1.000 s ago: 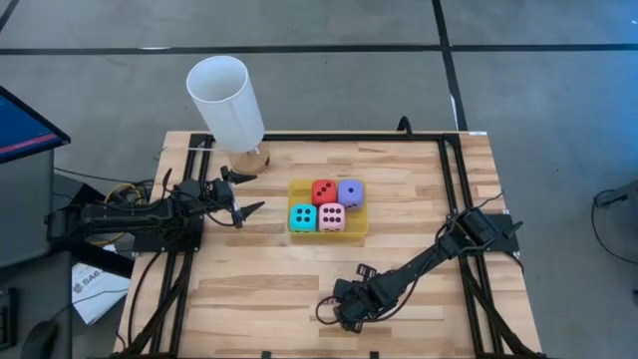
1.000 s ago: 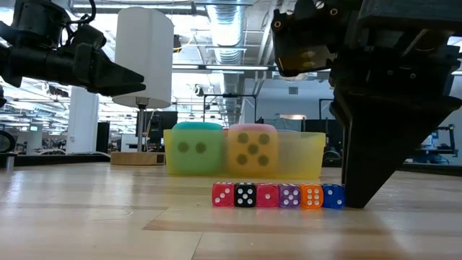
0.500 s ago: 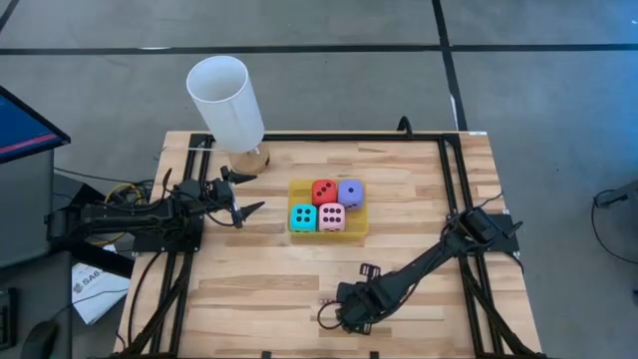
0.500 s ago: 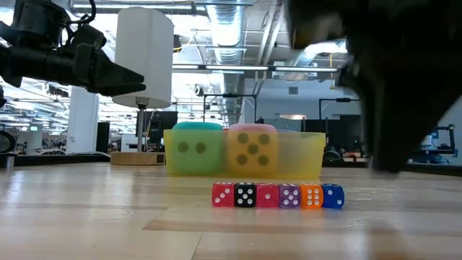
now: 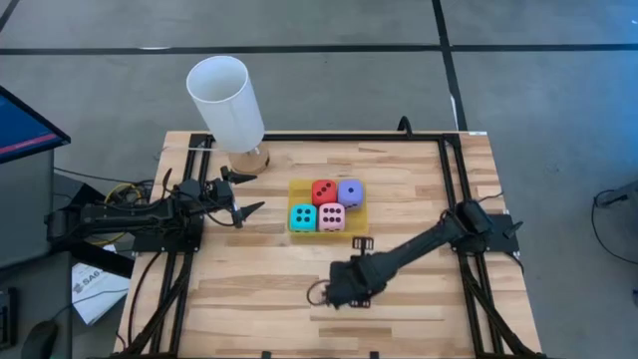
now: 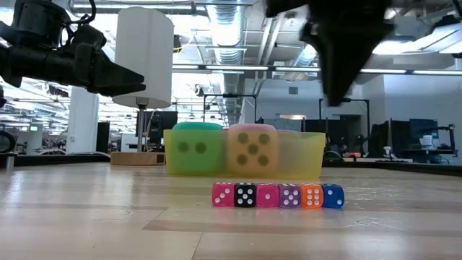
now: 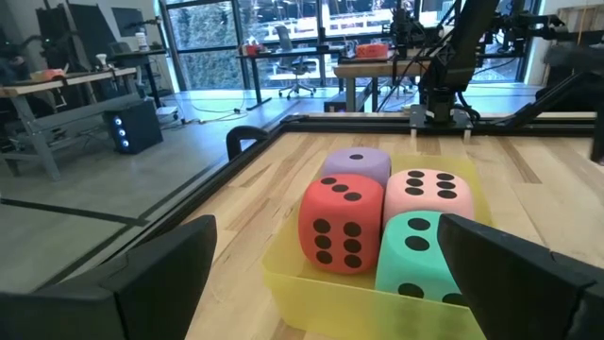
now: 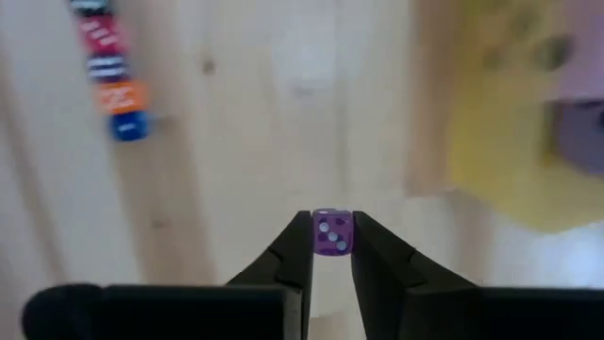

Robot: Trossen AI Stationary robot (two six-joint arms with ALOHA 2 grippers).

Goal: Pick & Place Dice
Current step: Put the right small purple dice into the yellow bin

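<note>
Wooden slatted surface [image 5: 249, 269] carries a yellow plastic tray [image 5: 328, 233] loosely holding four soft pip-marked cubes [image 5: 328, 206] — purple, red, cyan, pink — with room to spare. Left end effector [image 5: 243, 199] hovers beside it, fingers spread. Right end effector [image 8: 332, 247], arm stretched low, pinches a tiny purple die [image 8: 331, 232] — apart from the little dice row [image 6: 278, 195].

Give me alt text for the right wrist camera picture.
The right gripper pinches a tiny purple die between its fingertips above the wooden table. Blurred beyond it are a row of tiny dice and a yellow tray.
</note>
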